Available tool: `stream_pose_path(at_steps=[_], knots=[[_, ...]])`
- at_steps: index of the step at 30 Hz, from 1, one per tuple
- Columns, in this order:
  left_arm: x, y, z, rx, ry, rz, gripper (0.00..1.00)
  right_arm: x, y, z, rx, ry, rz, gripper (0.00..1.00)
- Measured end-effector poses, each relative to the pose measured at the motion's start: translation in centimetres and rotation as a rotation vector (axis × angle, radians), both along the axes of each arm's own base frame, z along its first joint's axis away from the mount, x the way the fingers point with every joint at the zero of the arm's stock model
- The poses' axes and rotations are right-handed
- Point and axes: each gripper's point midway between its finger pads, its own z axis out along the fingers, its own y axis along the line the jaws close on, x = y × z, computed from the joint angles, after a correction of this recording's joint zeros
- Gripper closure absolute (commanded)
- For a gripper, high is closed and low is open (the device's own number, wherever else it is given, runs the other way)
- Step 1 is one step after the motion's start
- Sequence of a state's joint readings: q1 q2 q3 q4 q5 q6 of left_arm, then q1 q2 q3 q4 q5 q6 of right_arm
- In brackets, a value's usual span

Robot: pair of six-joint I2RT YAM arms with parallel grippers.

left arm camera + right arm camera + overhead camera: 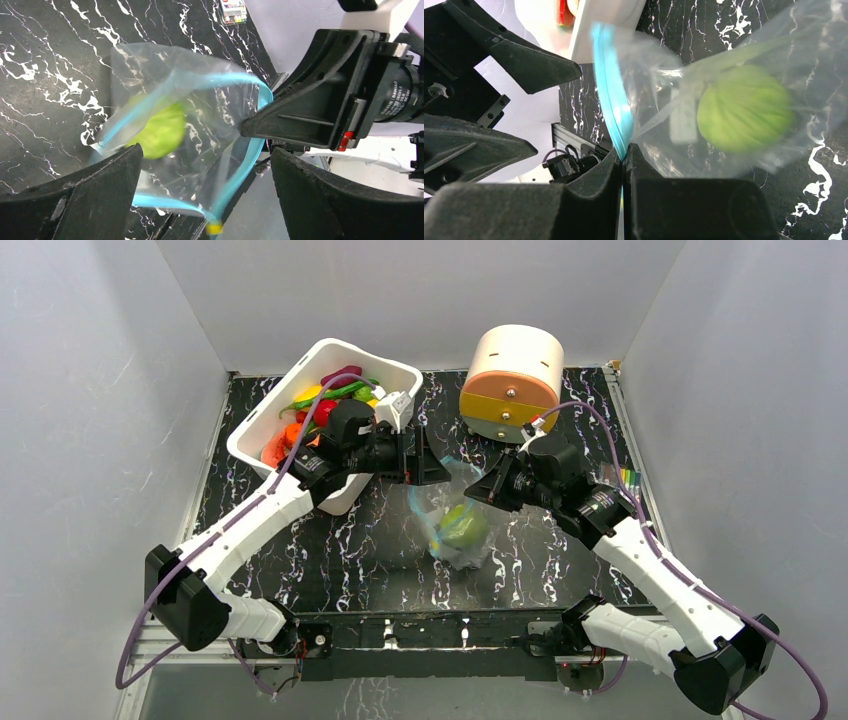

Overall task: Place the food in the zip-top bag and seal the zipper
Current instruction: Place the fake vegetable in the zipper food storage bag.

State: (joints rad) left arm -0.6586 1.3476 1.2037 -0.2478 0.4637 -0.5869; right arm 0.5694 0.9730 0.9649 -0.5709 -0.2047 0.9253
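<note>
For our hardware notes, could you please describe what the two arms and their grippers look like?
Both the left arm and right arm have white links with black joints, and a purple cable loops along each. The left gripper and right gripper have black wedge-shaped fingers. A small red tab marks the right gripper's body.

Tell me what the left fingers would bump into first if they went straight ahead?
Most likely the zip-top bag. It hangs right in front of the open left fingers, with the green cabbage inside. The right fingers hold it by its zipper, off to one side. Depth is hard to tell.
</note>
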Motion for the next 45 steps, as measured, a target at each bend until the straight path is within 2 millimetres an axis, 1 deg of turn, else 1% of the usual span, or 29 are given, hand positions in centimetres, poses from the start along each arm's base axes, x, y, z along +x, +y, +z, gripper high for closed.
stream_pose_path(at_steps=[2, 5, 9, 13, 16, 20, 25, 29, 33, 35, 37, 40, 42, 44, 45], knots=[[-0.1, 0.1, 0.4, -0.003, -0.014, -0.005, 0.02, 0.0, -0.1, -0.1, -0.005, 0.002, -0.001, 1.00], [-0.3, 0.4, 0.1, 0.014, -0.018, -0.011, 0.05, 0.0, -0.1, -0.1, -0.008, 0.001, -0.006, 1.00], [-0.3, 1.4, -1.0, 0.086, -0.024, -0.001, 0.12, 0.1, -0.2, -0.1, -0.009, -0.001, -0.010, 1.00], [0.3, 2.6, -1.4, 0.170, -0.064, 0.021, 0.22, 0.2, -0.3, -0.1, -0.011, -0.002, -0.015, 1.00], [0.4, 3.3, -2.2, 0.216, -0.074, 0.027, 0.30, 0.2, -0.3, 0.2, -0.010, -0.006, -0.016, 1.00], [0.1, 3.6, -3.2, 0.238, -0.061, 0.023, 0.36, 0.2, -0.3, 0.3, -0.009, -0.007, -0.016, 1.00], [-0.2, 4.0, -5.2, 0.259, -0.022, 0.039, 0.44, 0.1, -0.3, 0.4, -0.010, -0.004, -0.016, 1.00], [-0.3, 3.9, -7.3, 0.263, 0.019, 0.053, 0.51, 0.0, -0.3, 0.4, -0.009, -0.001, -0.017, 1.00], [-0.3, 3.3, -8.4, 0.242, 0.061, 0.058, 0.59, 0.0, -0.4, 0.5, -0.005, -0.001, -0.019, 1.00], [-0.3, 3.1, -8.5, 0.227, 0.071, 0.062, 0.64, -0.1, -0.4, 0.7, -0.001, -0.002, -0.021, 1.00], [-0.2, 2.7, -8.1, 0.199, 0.071, 0.061, 0.70, -0.2, -0.5, 0.9, 0.005, -0.006, -0.023, 1.00], [-0.1, 1.9, -7.7, 0.151, 0.069, 0.053, 0.85, -0.3, -0.5, 1.1, 0.012, -0.007, -0.026, 1.00], [-0.2, 1.8, -7.7, 0.144, 0.076, 0.052, 0.93, -0.3, -0.5, 1.1, 0.015, -0.008, -0.027, 1.00], [-0.3, 1.7, -7.7, 0.131, 0.090, 0.056, 0.99, -0.3, -0.5, 1.2, 0.017, -0.008, -0.028, 1.00], [-0.4, 1.6, -7.7, 0.126, 0.098, 0.057, 1.00, -0.4, -0.5, 1.2, 0.017, -0.008, -0.028, 1.00]])
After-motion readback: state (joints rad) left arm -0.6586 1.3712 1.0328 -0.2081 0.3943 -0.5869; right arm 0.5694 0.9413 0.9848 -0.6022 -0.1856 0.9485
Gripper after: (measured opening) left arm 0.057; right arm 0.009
